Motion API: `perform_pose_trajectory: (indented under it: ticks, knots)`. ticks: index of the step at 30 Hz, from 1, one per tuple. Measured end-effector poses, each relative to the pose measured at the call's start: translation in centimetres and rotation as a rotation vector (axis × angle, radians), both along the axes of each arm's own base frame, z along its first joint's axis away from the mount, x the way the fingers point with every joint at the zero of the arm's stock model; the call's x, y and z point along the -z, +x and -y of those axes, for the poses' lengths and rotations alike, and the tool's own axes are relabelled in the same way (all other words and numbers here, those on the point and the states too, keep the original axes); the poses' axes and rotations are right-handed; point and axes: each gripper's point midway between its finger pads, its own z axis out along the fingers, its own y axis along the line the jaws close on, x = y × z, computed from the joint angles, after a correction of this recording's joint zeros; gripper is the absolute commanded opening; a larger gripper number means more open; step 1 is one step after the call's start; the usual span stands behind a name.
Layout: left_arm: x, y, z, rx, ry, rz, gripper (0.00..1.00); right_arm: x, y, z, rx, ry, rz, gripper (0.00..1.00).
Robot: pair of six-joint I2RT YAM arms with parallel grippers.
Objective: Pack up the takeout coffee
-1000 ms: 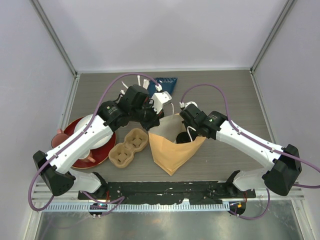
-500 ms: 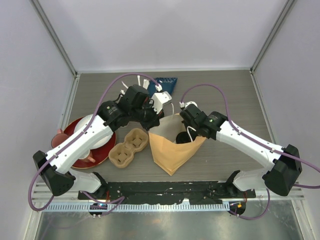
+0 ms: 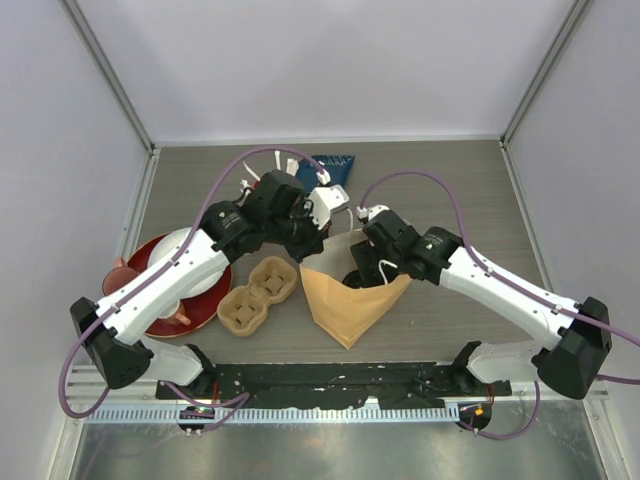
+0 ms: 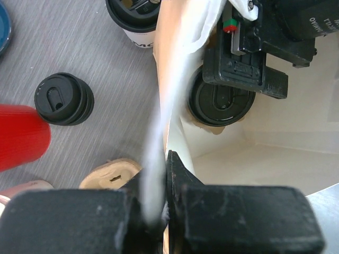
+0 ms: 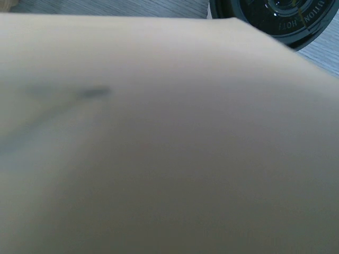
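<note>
Left tool (image 4: 159,170): jaws together, clamped on the upper rim of the paper bag (image 3: 345,300), which holds the mouth open toward the right arm.

Right tool (image 4: 244,74): inside the bag mouth, directly over the black lid of cup 1 (image 4: 217,103). Its jaws are apart, not closed on the cup, though the right wrist view shows little but blurred bag paper.

Cup 1 sits within the bag, lid up, against the inner wall.

A stack of loose black lids lies on the tabletop (image 3: 470,190) just outside the bag, beside the red cup (image 4: 21,137). Cup 2 (image 4: 132,18) stands farther off, close to the bag's outer face.

The pulp carrier (image 3: 258,293) lies empty, left of the bag.

Handling, in my judgement:
- The cups are light if empty but top-heavy and liable to spill if filled.
- The paper wall is thin and will buckle under a hard squeeze.
- The plastic lid is smooth and may pop off if lifted by its edge.
- I would grip across the wall just under the lid rim, where the cup is stiffest, and keep it upright.
- The bag is limp; only its pinched rim gives it shape.
</note>
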Motion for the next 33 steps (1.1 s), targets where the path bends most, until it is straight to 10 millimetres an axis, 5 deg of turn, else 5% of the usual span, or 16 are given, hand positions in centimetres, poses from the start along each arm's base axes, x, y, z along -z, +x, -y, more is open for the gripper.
perform_pose_trajectory:
  ticks: [23, 33]
  knots:
    - [-0.8, -0.3, 0.7, 0.026, 0.02, 0.012, 0.0, -4.4, 0.4, -1.1, -0.059, 0.102, 0.111, 0.89]
    - [0.1, -0.4, -0.4, 0.022, 0.093, 0.014, 0.0, -9.4, 0.6, -2.9, -0.152, 0.293, 0.272, 0.89]
